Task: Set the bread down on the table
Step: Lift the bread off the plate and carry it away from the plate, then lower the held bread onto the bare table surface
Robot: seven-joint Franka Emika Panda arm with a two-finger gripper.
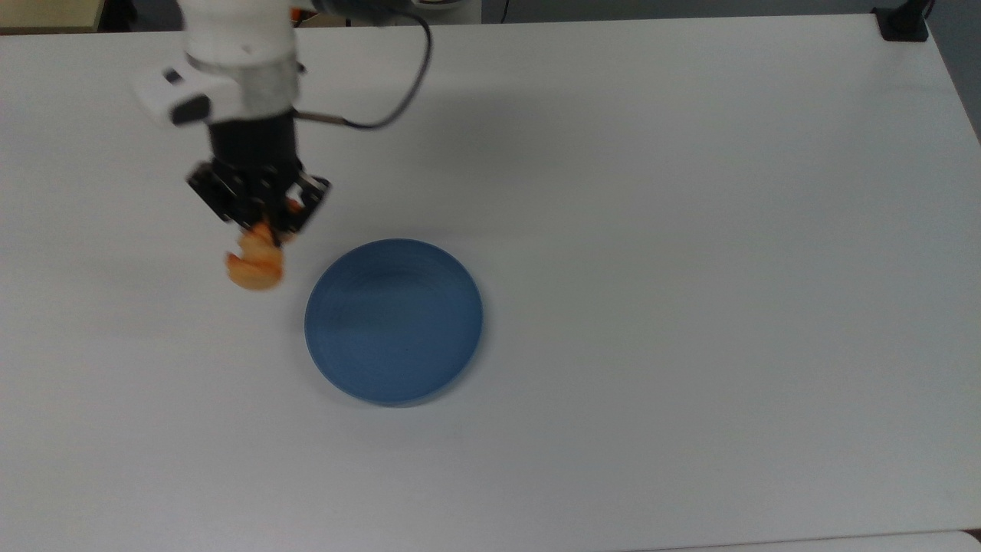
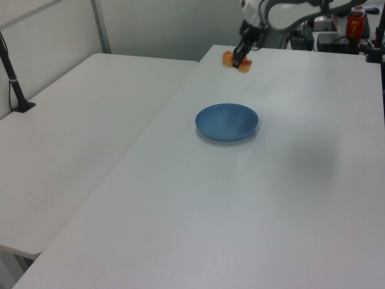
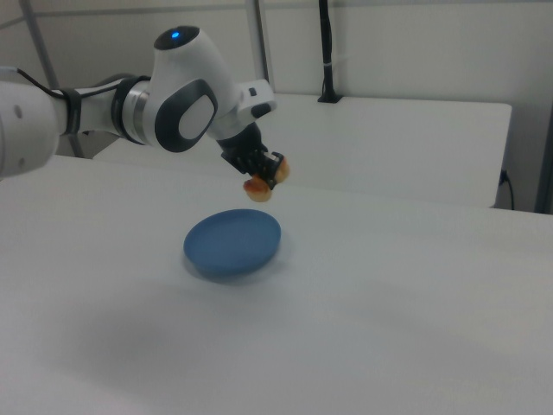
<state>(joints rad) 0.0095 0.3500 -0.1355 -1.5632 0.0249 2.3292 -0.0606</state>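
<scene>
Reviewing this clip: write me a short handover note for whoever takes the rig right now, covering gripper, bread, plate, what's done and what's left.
Gripper: shut on the bread, held in the air, clear of the blue plate.
Plate: bare, sitting on the table.
Bread position: over open tabletop, off the plate toward the top view's left.
Done: bread picked up and carried off the plate.
Left: lower to the table, open the gripper, withdraw.
</scene>
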